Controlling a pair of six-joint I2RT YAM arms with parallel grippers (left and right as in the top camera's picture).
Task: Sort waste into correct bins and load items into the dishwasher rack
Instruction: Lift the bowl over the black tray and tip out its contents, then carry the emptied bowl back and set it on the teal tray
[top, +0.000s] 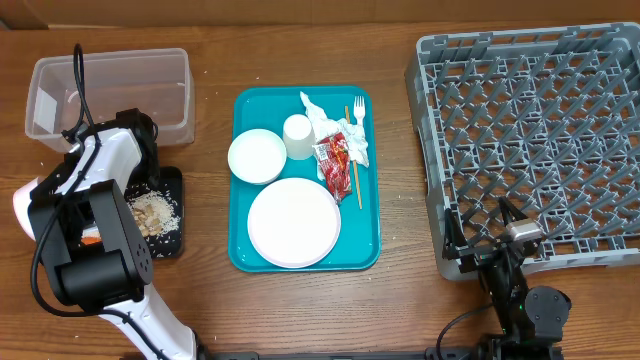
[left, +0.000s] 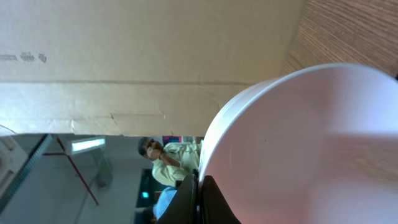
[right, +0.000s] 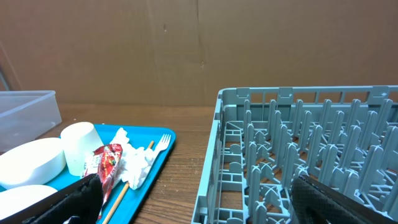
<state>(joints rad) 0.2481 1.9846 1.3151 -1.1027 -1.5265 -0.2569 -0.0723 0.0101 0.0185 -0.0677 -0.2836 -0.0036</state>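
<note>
The left hand (left: 200, 186) is pinching a bowl's (left: 298, 143) rim, apparently above the black tray (top: 176, 190) at the tabletop's (top: 400, 300) left edge. So thin a hold is risking a slip, or scraps (top: 152, 212) spilling past the tray. The right hand (right: 199, 202) is gaping empty by the rack (top: 530, 130).

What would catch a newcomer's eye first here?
The teal tray at the table's centre, crowded with a white plate, cup and red-and-white wrapper, draws the eye first. The large grey rack fills the right side. At left, the left gripper pinches a white bowl by its rim.
</note>
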